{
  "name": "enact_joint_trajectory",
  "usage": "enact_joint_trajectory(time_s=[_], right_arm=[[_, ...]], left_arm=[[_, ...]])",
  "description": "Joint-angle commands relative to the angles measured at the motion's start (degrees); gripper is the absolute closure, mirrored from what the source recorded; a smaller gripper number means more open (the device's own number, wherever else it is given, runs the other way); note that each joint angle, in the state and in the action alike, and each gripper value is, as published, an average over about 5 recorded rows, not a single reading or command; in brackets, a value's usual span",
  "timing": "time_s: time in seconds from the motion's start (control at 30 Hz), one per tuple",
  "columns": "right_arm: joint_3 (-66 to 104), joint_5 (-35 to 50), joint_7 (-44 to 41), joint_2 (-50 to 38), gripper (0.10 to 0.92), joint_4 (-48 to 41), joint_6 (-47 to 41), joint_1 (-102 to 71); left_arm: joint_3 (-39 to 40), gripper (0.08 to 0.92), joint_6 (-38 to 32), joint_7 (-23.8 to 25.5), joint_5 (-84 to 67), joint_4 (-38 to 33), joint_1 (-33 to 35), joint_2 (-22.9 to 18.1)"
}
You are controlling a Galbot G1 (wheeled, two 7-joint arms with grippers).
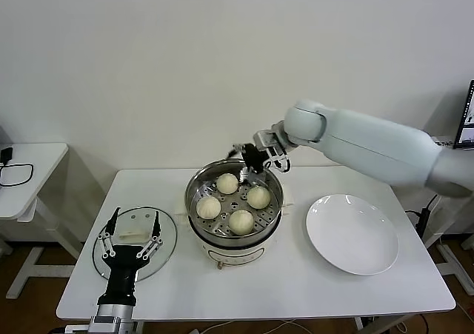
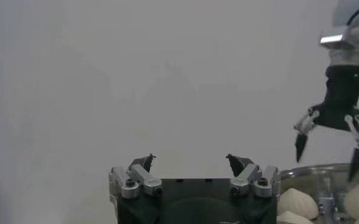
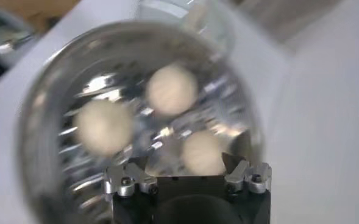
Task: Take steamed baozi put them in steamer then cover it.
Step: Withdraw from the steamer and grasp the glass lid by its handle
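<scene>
The steamer stands mid-table with several baozi on its perforated tray. My right gripper hangs open just above the steamer's far rim, holding nothing. In the right wrist view its fingertips stand apart over the pot, with one baozi directly below and two more beyond. My left gripper is open, low at the table's front left, over the glass lid. The left wrist view shows its empty jaws, the right gripper farther off and baozi in the pot.
An empty white plate lies on the table to the right of the steamer. A small white side table with a black cable stands off to the left. A bare wall is behind.
</scene>
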Motion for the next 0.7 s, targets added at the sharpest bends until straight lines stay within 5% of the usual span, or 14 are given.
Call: enact_joint_trajectory(time_s=[0.03,0.2,0.7], right_arm=[[30.6,2.5,51.7,-6.9,0.203,6.1,12.3,-27.2],[47.3,2.5,57.0,-5.7,0.203,6.6,13.6,-40.9],[80.7,-1.0,50.4,0.5,0.203,9.7,14.1,-75.7]], left_arm=[[-0.2,0.177,-0.3,-0.5,5.9,1.4,-0.9,0.8],[-0.5,0.177,-0.7,-1.2,9.4,3.3,-1.9,1.6],[-4.3,0.177,-0.3,-8.4,45.2,20.0,-5.6,5.9]])
